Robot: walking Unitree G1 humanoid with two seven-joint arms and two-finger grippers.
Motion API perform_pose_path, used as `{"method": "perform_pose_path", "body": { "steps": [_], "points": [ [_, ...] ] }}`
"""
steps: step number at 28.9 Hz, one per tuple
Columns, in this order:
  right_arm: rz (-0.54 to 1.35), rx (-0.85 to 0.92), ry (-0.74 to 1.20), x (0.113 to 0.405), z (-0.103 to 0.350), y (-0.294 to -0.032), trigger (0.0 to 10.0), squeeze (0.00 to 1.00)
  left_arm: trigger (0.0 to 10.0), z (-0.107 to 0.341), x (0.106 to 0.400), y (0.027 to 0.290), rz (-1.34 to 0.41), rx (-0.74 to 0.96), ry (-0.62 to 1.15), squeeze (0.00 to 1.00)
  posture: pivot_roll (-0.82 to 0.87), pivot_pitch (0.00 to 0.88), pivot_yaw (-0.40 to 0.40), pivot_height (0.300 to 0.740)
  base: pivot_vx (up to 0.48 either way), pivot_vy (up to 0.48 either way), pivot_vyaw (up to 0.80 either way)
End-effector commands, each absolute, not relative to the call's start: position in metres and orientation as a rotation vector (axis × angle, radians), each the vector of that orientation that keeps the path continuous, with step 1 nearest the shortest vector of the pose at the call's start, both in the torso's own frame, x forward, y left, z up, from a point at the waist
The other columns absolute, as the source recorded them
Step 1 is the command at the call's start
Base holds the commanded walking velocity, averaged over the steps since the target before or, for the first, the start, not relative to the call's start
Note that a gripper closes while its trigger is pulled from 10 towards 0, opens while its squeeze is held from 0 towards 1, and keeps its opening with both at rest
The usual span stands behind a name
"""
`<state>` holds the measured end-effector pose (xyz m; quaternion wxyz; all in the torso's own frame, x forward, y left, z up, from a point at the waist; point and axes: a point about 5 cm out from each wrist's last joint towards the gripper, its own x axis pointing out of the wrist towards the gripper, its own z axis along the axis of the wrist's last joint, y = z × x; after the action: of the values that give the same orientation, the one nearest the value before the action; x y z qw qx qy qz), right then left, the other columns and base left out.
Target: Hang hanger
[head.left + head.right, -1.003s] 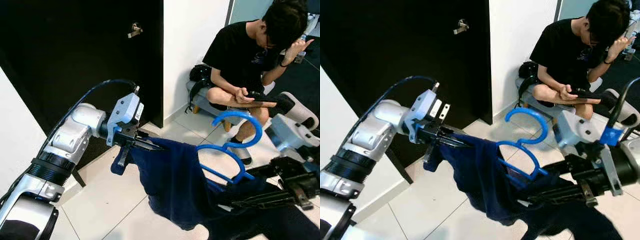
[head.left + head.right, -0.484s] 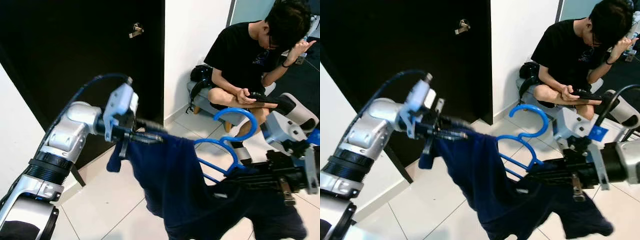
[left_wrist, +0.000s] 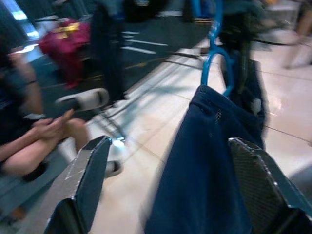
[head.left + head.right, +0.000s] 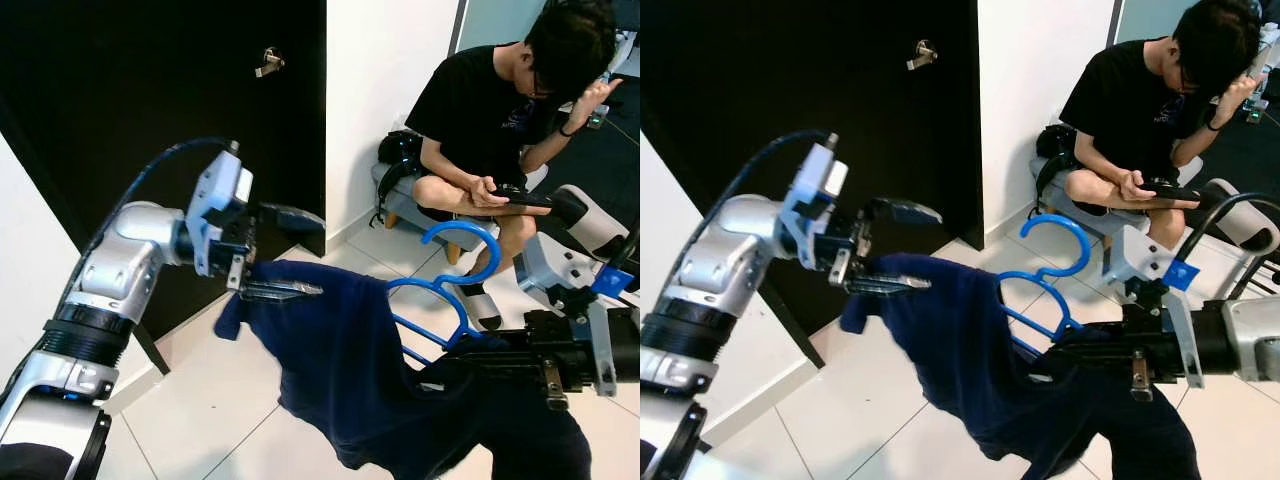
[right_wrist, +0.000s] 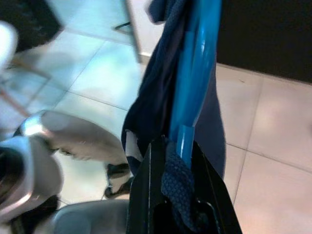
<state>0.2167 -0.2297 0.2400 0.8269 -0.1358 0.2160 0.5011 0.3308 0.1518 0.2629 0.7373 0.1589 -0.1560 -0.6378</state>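
Right gripper [image 4: 1080, 352] clamped on hanger [image 4: 1042, 282] + shirt [image 4: 970, 350], left gripper [image 4: 290, 250] wide open w/ nothing held: risk shirt slides off unsupported shoulder.

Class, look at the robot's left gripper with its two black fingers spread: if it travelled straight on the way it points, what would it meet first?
Probably the dark navy cloth garment, draped between the left gripper's open fingers; beyond it lies the blue plastic hanger. Depth is unclear, so this is a judgement.
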Motion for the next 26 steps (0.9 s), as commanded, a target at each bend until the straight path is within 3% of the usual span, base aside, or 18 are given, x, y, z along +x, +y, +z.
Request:
{"method": "perform_pose_path", "body": {
  "steps": [1,2,3,4,5,6,8,10,11,12,17,26],
  "points": [
    [0.933,-0.261,0.470,0.223,0.231,-0.240,0.0,0.00,10.0,0.263,0.340,0.174,-1.255,0.333,-0.328,1.00,-0.12,0.003,0.016,0.740,0.000,0.000,0.00],
    [0.709,-0.175,0.497,0.230,0.206,-0.256,0.0,0.00,10.0,0.250,0.350,0.200,-1.014,0.205,-0.322,1.00,-0.12,0.000,0.018,0.740,0.000,0.000,0.00],
    [0.709,-0.175,0.497,0.230,0.206,-0.256,0.0,0.00,10.0,0.250,0.350,0.200,-1.014,0.205,-0.322,1.00,-0.12,0.000,0.018,0.740,0.000,0.000,0.00],
    [0.532,-0.102,0.527,0.232,0.183,-0.268,0.0,0.00,10.0,0.233,0.353,0.219,-0.833,0.105,-0.292,1.00,-0.12,0.000,0.017,0.740,0.000,0.000,0.00],
    [0.532,-0.102,0.527,0.232,0.183,-0.268,0.0,0.00,10.0,0.233,0.353,0.219,-0.833,0.105,-0.292,1.00,-0.12,0.000,0.017,0.740,0.000,0.000,0.00],
    [0.333,-0.036,0.530,0.230,0.159,-0.279,0.0,0.00,10.0,0.197,0.348,0.230,-0.646,-0.024,-0.235,1.00,-0.12,0.000,0.010,0.740,0.000,0.000,0.00],
    [0.333,-0.036,0.530,0.230,0.159,-0.279,0.0,0.00,10.0,0.197,0.348,0.230,-0.646,-0.024,-0.235,1.00,-0.12,0.000,0.010,0.740,0.000,0.000,0.00],
    [0.011,0.064,0.492,0.222,0.129,-0.296,0.0,0.00,10.0,0.127,0.324,0.230,-0.413,-0.207,-0.060,1.00,-0.13,0.007,0.005,0.740,0.000,0.000,0.00],
    [0.011,0.064,0.492,0.222,0.129,-0.296,0.0,0.00,10.0,0.127,0.324,0.230,-0.413,-0.207,-0.060,1.00,-0.13,0.007,0.005,0.740,0.000,0.000,0.00],
    [-0.105,0.106,0.474,0.218,0.118,-0.302,0.0,0.00,10.0,0.102,0.311,0.224,-0.346,-0.256,0.011,0.00,-0.13,0.005,0.002,0.740,0.000,0.000,-0.80],
    [-0.185,0.115,0.470,0.215,0.110,-0.307,0.0,0.00,10.0,0.089,0.303,0.216,-0.318,-0.285,0.046,0.00,-0.12,0.000,-0.006,0.740,0.000,0.000,-0.80],
    [-0.430,0.129,0.416,0.218,0.094,-0.312,0.0,0.00,10.0,0.053,0.297,0.175,-0.338,-0.254,0.165,0.00,-0.13,0.000,-0.014,0.740,0.000,0.000,-0.80]
  ]
}}
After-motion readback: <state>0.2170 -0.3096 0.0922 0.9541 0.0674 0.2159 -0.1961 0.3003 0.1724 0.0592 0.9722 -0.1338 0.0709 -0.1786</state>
